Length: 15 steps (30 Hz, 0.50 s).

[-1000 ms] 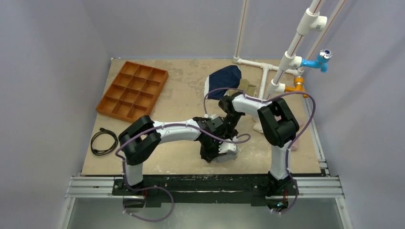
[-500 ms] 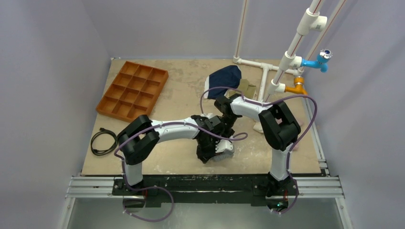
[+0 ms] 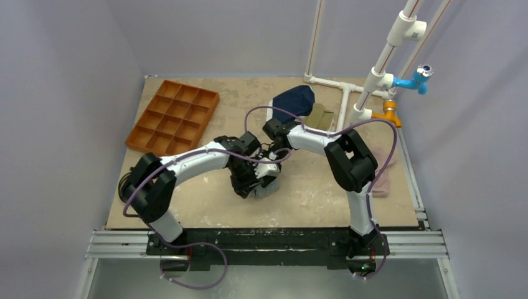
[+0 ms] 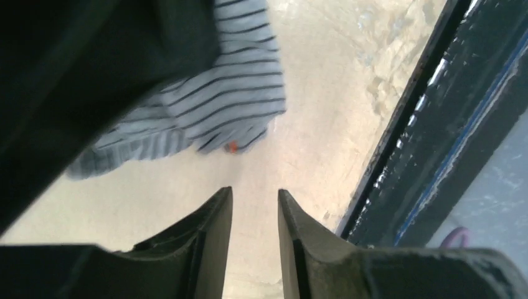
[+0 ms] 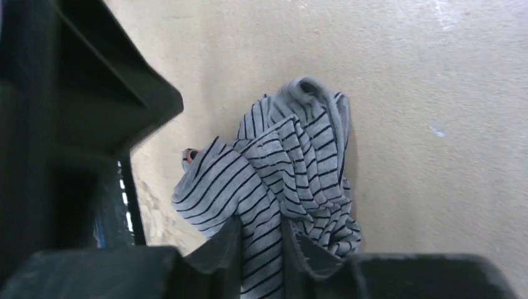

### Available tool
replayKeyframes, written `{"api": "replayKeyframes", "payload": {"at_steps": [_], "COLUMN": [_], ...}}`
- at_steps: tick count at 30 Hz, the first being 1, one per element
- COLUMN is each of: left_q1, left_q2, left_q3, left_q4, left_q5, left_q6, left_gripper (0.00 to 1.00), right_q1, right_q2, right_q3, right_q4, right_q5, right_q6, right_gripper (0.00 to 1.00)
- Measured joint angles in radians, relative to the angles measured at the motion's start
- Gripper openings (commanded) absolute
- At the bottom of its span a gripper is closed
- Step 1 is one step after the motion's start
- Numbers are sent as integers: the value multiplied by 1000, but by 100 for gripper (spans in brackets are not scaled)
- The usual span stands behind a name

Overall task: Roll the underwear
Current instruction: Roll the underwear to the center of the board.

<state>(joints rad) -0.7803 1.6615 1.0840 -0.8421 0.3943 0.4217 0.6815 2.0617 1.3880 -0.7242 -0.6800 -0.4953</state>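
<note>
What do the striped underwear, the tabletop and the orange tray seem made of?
The underwear: soft knit cloth, likely cotton jersey, matte; it bunches in loose folds. The tabletop: probably wood board, matte tan, scuffed with pale smears. The orange tray: seemingly plastic, uniform colour, thin dividers.

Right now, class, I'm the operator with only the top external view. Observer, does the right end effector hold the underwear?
Observer: Yes; in the right wrist view the underwear is pinched between the fingers of the right end effector.
Operator: And the left?
Observer: The left end effector stands slightly open and empty, short of the cloth.
Operator: Any marking?
Observer: A small orange tag at its edge.
</note>
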Motion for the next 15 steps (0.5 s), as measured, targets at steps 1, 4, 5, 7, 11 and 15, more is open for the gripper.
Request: {"api": "replayKeyframes", "payload": {"at_steps": [1, 4, 5, 7, 11, 15], "left_q1": [31, 102, 122, 142, 155, 171], "left_q2": [-15, -94, -116, -150, -190, -212], "left_q3": [-2, -17, -17, -23, -38, -68], "left_q4": [5, 23, 50, 71, 152, 197], "left_q5": [-35, -84, -95, -97, -113, -114], "left_q6": [-11, -35, -47, -64, -91, -97], "left_gripper": [35, 36, 36, 36, 36, 36], "right_q1": [8, 7, 11, 14, 28, 39], "right_q2": [8, 26, 31, 42, 59, 69], "right_q3": [1, 21, 21, 25, 16, 8], "right_q4": [-17, -49, -65, -85, -145, -194], "right_q5": [-21, -51, -60, -84, -124, -147], "right_q6": [3, -9, -17, -13, -23, -24], "right_gripper": [16, 15, 15, 15, 15, 16]}}
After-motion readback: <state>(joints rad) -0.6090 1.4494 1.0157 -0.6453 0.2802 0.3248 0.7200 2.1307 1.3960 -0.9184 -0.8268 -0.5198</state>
